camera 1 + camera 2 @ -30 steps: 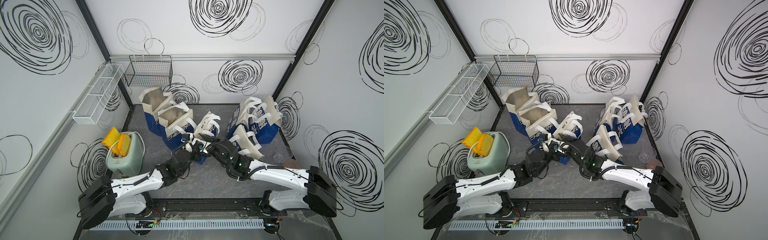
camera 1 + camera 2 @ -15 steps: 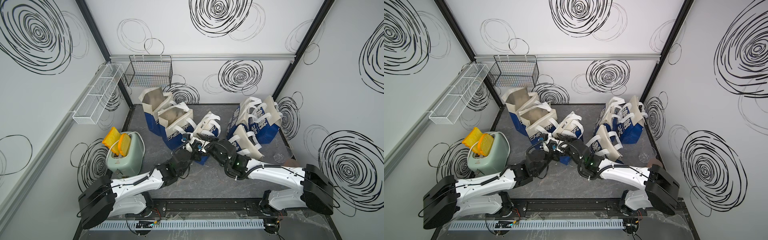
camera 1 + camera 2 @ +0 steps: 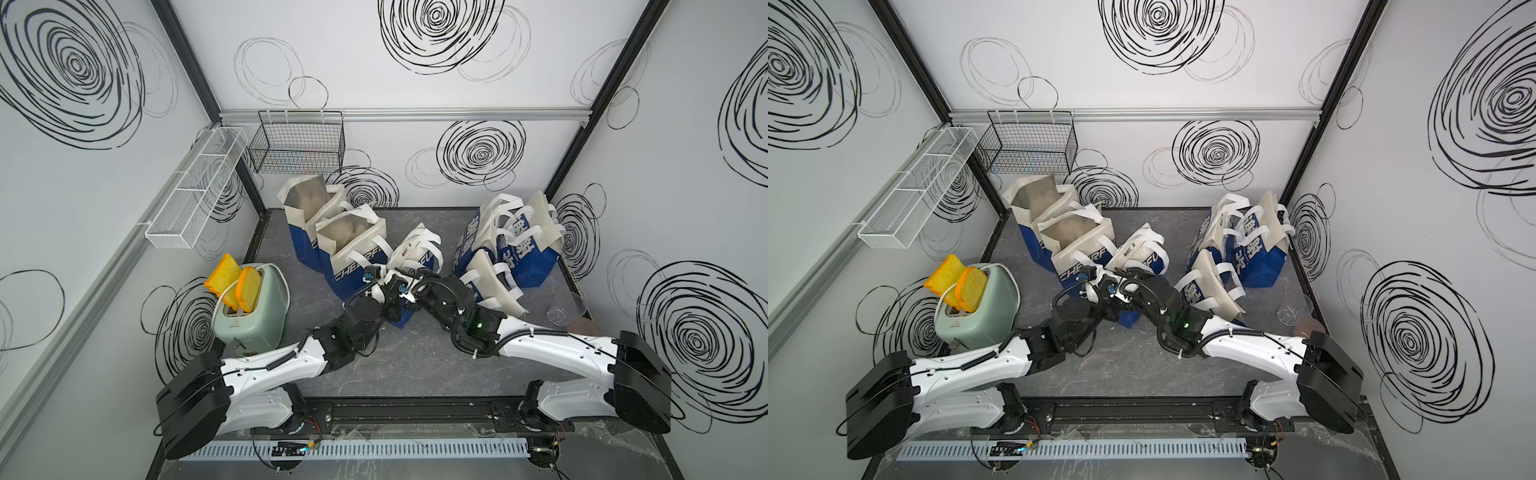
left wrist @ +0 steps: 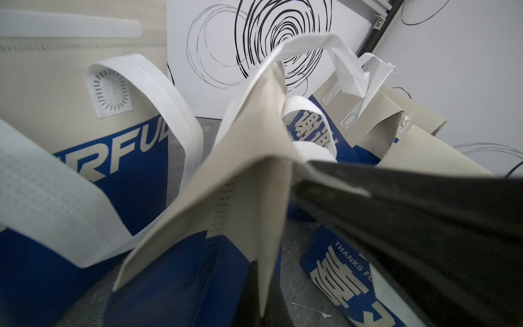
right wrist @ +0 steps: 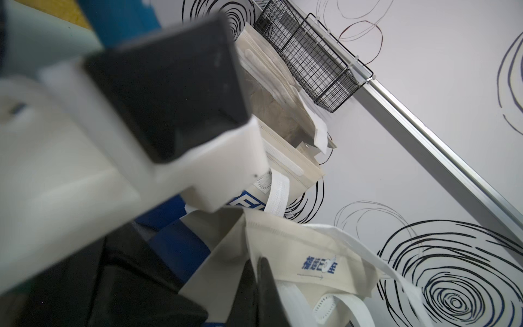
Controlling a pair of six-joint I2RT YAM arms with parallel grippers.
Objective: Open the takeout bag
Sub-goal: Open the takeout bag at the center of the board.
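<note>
Takeout bag [image 3: 415,259] rim is being gripped between closed left pincer [image 3: 394,286] and right pincer [image 3: 415,289] (for pulling apart).

Green toaster [image 3: 253,322] w/ 2 bread slices [image 3: 248,289] in it, black wire basket [image 3: 300,151] & white rack [image 3: 195,191] on walls.

At least six takeout bags [image 3: 415,253], one toaster [image 3: 249,320], two toast slices [image 3: 248,289], two wire baskets [image 3: 299,149], one glass [image 3: 566,312].
</note>
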